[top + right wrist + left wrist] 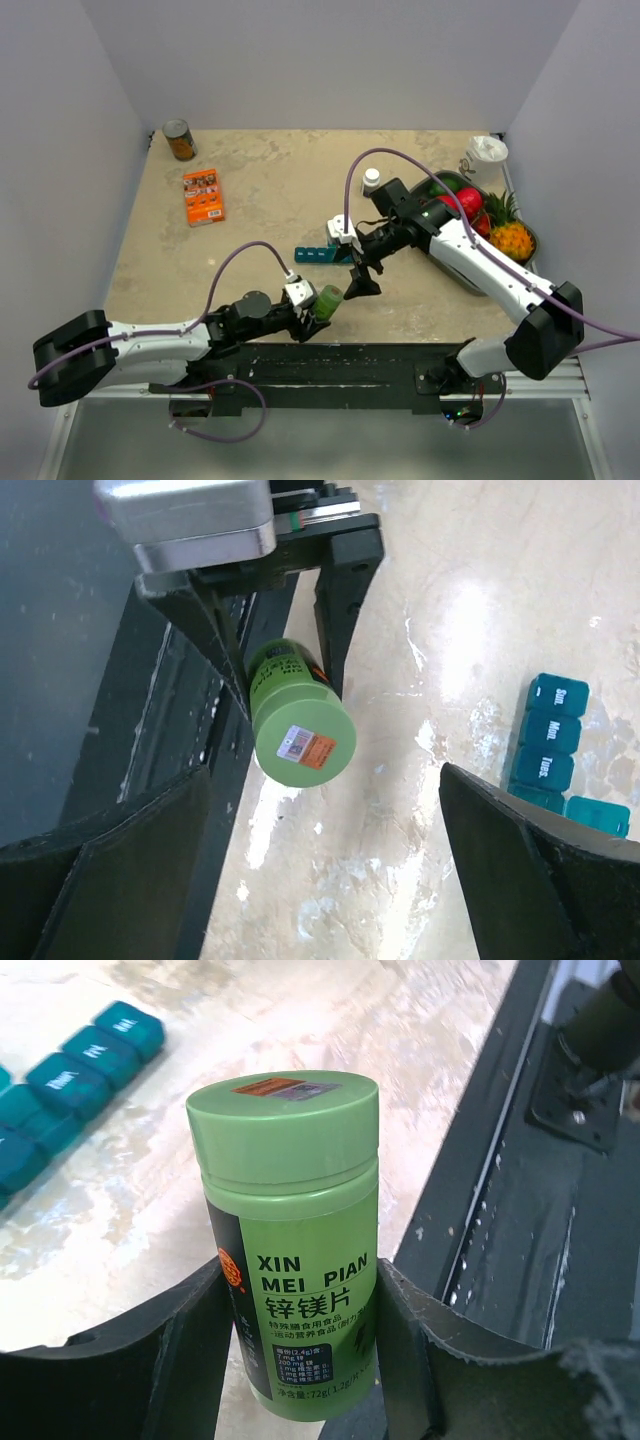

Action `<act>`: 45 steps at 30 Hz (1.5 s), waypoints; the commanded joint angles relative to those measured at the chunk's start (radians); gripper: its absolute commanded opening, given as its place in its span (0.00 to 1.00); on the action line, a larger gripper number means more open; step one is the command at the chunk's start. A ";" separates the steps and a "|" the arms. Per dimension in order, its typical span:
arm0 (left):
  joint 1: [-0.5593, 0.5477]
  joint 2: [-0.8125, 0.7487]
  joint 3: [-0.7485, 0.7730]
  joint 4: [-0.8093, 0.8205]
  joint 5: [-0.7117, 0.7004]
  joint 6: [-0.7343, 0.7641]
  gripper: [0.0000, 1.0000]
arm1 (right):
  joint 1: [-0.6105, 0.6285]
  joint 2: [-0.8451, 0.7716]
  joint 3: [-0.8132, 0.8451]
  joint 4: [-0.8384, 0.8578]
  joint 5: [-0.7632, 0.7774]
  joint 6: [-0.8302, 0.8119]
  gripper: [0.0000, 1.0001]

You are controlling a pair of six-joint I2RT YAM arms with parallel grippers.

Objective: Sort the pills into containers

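My left gripper [318, 310] is shut on a green pill bottle [328, 298] with a green cap, holding it by the body near the table's front edge. In the left wrist view the bottle [290, 1250] stands between the two black fingers [190, 1350]. My right gripper [362, 281] stands open just right of the cap, touching nothing. Its wrist view shows the capped bottle [300, 725] in the left gripper's fingers [340, 610]. The teal containers [322, 254] lie as a strip behind both grippers, also seen as containers [70, 1080] and containers [555, 750]. No pills are in view.
An orange box [203, 195] and a tin can [180, 140] sit at the back left. A small white-capped bottle [371, 180], a white cup [487, 155] and a grey fruit tray [534, 243] are at the back right. A black rail [330, 365] runs along the near edge.
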State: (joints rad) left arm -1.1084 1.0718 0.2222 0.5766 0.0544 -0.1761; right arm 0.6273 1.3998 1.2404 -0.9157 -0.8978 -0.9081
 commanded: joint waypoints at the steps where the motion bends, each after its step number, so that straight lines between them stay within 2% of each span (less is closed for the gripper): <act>1: -0.004 -0.068 0.006 0.071 -0.119 -0.071 0.00 | -0.003 -0.009 -0.001 0.156 0.010 0.260 0.99; 2: -0.004 -0.078 0.006 0.069 -0.132 -0.079 0.00 | -0.003 -0.007 -0.015 0.255 0.016 0.413 0.99; 4: -0.004 -0.096 0.005 0.071 -0.169 -0.082 0.00 | -0.003 -0.002 -0.053 0.337 0.046 0.596 0.99; 7: -0.005 -0.105 0.006 0.071 -0.206 -0.079 0.00 | -0.003 0.007 -0.082 0.452 0.103 0.777 0.99; 10: -0.005 -0.104 0.016 0.059 -0.222 -0.077 0.00 | -0.001 0.014 -0.088 0.471 0.115 0.840 0.98; 24: -0.005 -0.092 0.045 0.051 -0.251 -0.083 0.00 | 0.064 0.060 -0.113 0.491 0.200 0.879 0.91; 27: -0.005 -0.093 0.043 0.048 -0.254 -0.083 0.00 | 0.072 0.065 -0.110 0.483 0.188 0.868 0.80; 30: -0.005 -0.099 0.040 0.045 -0.258 -0.083 0.00 | 0.074 0.071 -0.099 0.469 0.166 0.850 0.63; 31: -0.005 -0.102 0.039 0.045 -0.258 -0.083 0.00 | 0.075 0.076 -0.098 0.460 0.157 0.835 0.52; 33: -0.005 -0.110 0.034 0.043 -0.251 -0.073 0.00 | 0.075 0.080 -0.085 0.448 0.128 0.796 0.39; 34: -0.005 -0.113 0.031 0.045 -0.243 -0.065 0.00 | 0.074 0.084 -0.079 0.427 0.091 0.776 0.26; 35: -0.005 -0.124 0.019 0.048 -0.217 -0.057 0.00 | 0.074 0.088 -0.065 0.414 0.068 0.753 0.22; 37: -0.005 -0.136 0.002 0.071 -0.171 -0.027 0.00 | 0.075 0.099 -0.042 0.330 -0.022 0.607 0.14; 39: -0.004 -0.159 -0.026 0.091 -0.113 0.001 0.00 | 0.075 0.106 -0.004 0.256 -0.068 0.428 0.10; 42: -0.004 -0.190 -0.060 0.109 -0.048 0.026 0.00 | 0.083 0.125 0.054 0.060 -0.165 0.202 0.06; 43: -0.004 -0.194 -0.066 0.112 -0.019 0.033 0.00 | 0.087 0.131 0.068 -0.047 -0.180 0.035 0.06; 45: -0.004 -0.197 -0.072 0.115 0.033 0.041 0.00 | 0.097 0.143 0.099 -0.138 -0.185 -0.142 0.06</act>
State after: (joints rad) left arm -1.1084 0.8974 0.1658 0.5758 -0.0525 -0.1982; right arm 0.7025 1.5352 1.2579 -0.7635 -0.9329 -0.5877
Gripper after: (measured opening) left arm 0.570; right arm 0.525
